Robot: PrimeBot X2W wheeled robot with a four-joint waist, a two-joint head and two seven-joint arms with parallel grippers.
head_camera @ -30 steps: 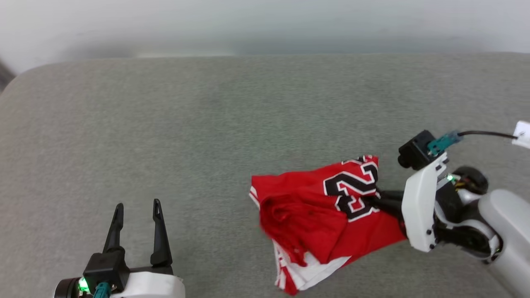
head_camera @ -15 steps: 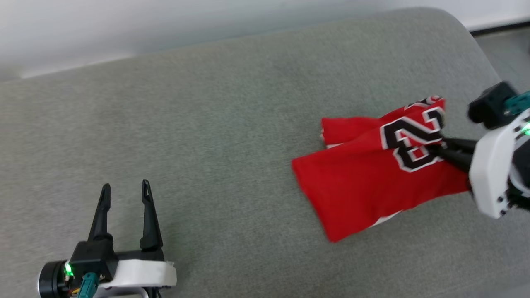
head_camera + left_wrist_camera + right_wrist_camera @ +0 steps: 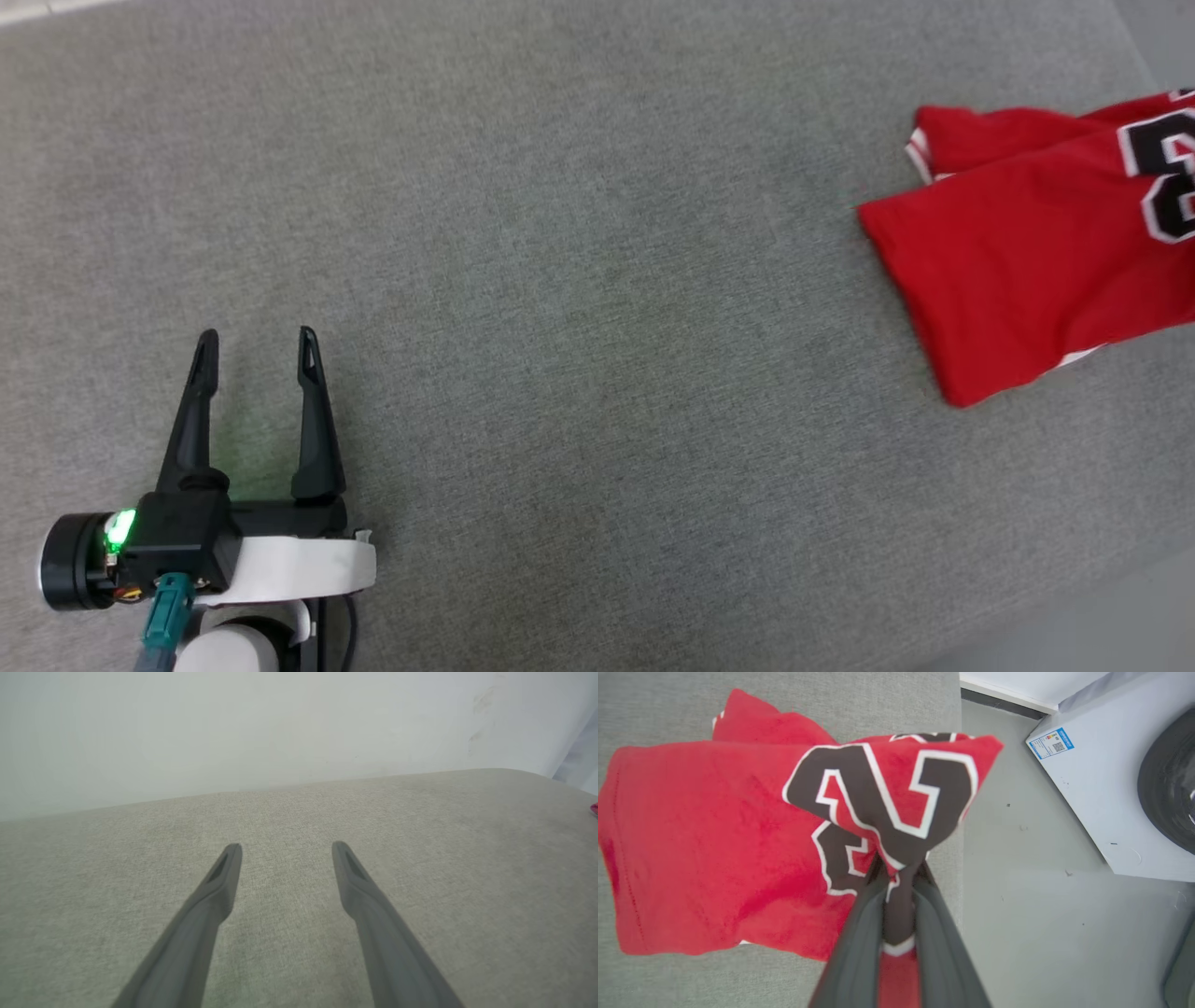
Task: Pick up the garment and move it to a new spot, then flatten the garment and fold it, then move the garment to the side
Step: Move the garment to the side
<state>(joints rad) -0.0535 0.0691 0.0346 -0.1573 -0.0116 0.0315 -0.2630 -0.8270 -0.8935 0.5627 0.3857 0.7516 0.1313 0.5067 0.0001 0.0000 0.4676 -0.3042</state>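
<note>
The garment (image 3: pixel 1027 252), a red jersey with a black, white-outlined number, lies folded over at the right end of the grey cushion (image 3: pixel 597 280), running off the head view's right edge. In the right wrist view my right gripper (image 3: pixel 899 868) is shut on the garment (image 3: pixel 714 826) at its printed part, close to the cushion's edge; the bunched cloth hides the fingertips. My left gripper (image 3: pixel 257 336) stands open over bare cushion at the lower left, far from the garment. The left wrist view shows the left gripper (image 3: pixel 287 845) with nothing between its fingers.
Past the cushion's right edge (image 3: pixel 961 812) the right wrist view shows grey floor (image 3: pixel 1017 905) and a white appliance (image 3: pixel 1101 788) with a dark round door. A pale wall (image 3: pixel 280 728) rises behind the cushion.
The head camera has swung and tilted down. The right gripper has pulled the garment toward the cushion's right end, smoothing its crumpled heap into a flatter fold. The left gripper stays open.
</note>
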